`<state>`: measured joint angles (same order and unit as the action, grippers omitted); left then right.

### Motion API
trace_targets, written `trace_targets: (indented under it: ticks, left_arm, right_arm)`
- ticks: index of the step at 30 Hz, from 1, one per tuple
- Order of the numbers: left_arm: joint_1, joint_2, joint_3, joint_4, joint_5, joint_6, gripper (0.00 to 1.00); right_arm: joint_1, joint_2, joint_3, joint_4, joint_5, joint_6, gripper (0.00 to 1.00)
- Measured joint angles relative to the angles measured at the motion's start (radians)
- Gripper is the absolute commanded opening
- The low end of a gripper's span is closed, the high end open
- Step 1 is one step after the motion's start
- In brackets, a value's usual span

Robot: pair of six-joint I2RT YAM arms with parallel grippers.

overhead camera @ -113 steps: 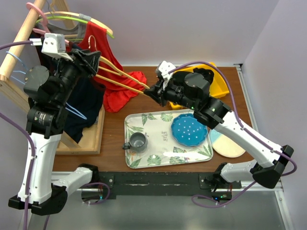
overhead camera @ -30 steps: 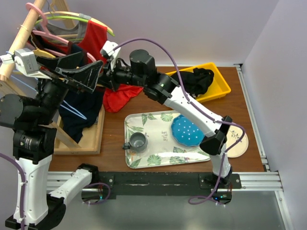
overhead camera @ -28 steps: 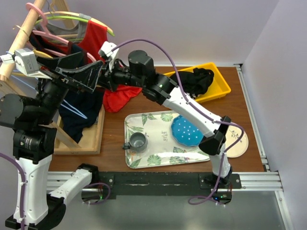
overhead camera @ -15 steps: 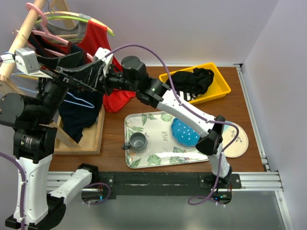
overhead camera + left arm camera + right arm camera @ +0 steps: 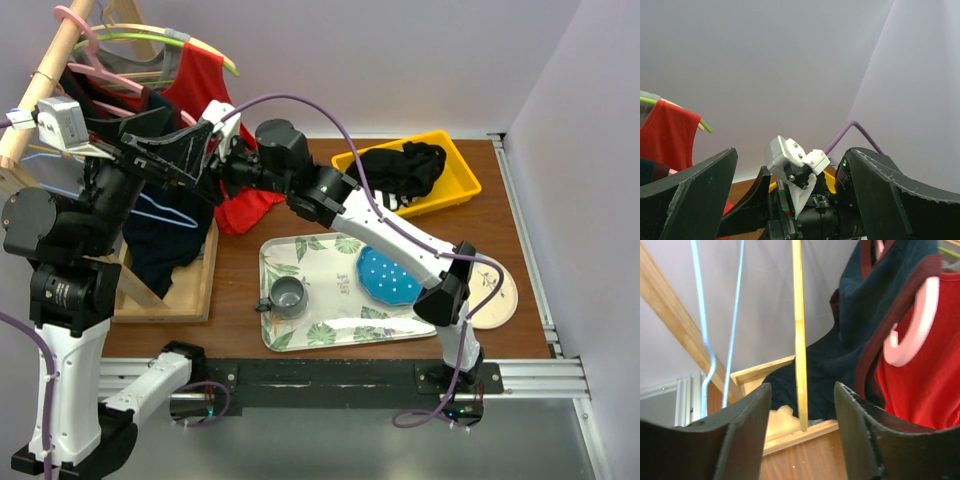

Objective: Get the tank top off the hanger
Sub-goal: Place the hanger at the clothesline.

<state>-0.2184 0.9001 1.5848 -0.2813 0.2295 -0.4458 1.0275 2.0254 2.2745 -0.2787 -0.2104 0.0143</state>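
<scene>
Parted within the last second, the fingers of the right hand [image 5: 801,390] now stand either side of the yellow hanger bar [image 5: 798,340], gripping nothing. The left hand [image 5: 792,150] gapes wide, empty. Nearest the arms sit one tray [image 5: 300,335], one cup [image 5: 288,294] and one blue plate [image 5: 392,272]. Beyond, the red tank top [image 5: 245,208] hangs on the rack [image 5: 50,65], where one navy top [image 5: 875,305] hangs too. Pulling back crookedly could snag the bar and drag the hanger down.

White arms [image 5: 400,230], purple cables [image 5: 300,98], perhaps green LED [image 5: 844,163]
</scene>
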Motion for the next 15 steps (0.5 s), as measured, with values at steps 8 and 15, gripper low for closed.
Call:
trace_targets:
  ticks: [8,15]
  left_arm:
    - [0.0,-0.016,0.022,-0.054,-0.079,0.041,1.0]
    - [0.0,-0.07,0.004,-0.09,-0.142,0.063,1.0]
  right_arm:
    - [-0.01,-0.054,-0.011,0.002,0.097,0.011,0.72]
    - [-0.051,-0.013,0.107,0.037,0.163,0.053,0.72]
